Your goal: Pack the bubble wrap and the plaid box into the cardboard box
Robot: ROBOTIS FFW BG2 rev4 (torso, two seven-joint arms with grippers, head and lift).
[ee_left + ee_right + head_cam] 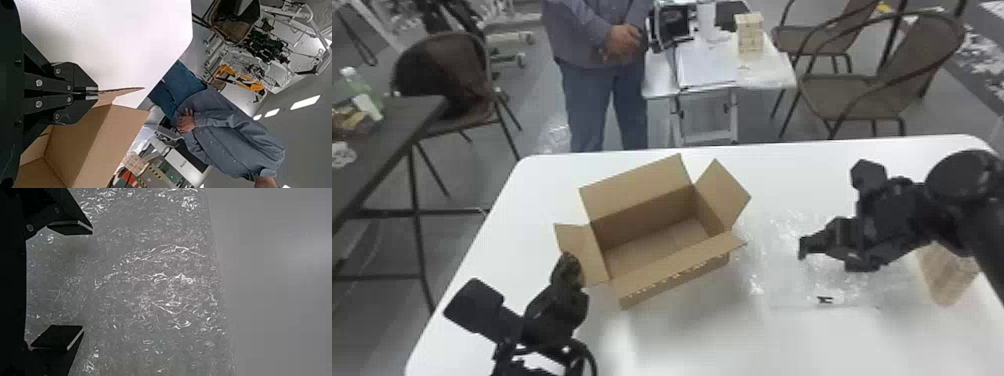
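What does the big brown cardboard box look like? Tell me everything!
The rectangular brown cardboard box stands upright, slightly turned, on the white table. It looks plain and stiff, with its top open and four flaps spread out. The floor I can see inside is bare. The black left gripper has its fingers closed on the left flap. Clear, shiny bubble wrap lies to its right; I can't tell if they touch.
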